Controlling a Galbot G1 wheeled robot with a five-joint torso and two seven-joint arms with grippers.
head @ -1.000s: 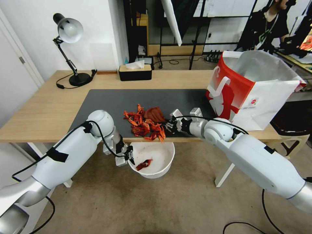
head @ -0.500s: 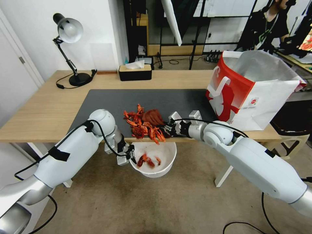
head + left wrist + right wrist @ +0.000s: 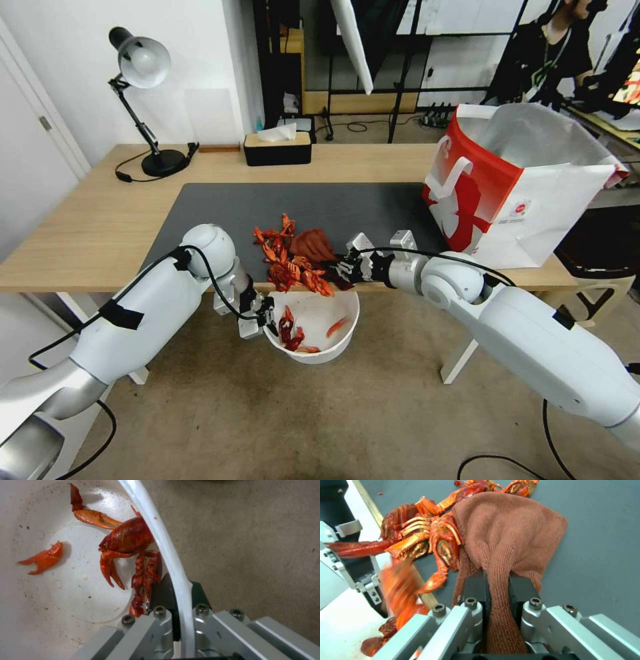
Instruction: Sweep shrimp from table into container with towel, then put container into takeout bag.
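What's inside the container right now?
Inside the container, held below the table edge by the left gripper, lie a few shrimp pieces: a whole body, claws and legs. Its far wall hides anything beyond.

A black desk lamp with a round silvery shade [image 3: 141,61] stands at the far left, its round base [image 3: 163,162] on the wood and its black cord [image 3: 127,175] trailing beside it. Right of it, along the far edge, sits a black tissue box with a wooden lid [image 3: 277,148], a white tissue poking up. The near floor is bare and brownish, like concrete.
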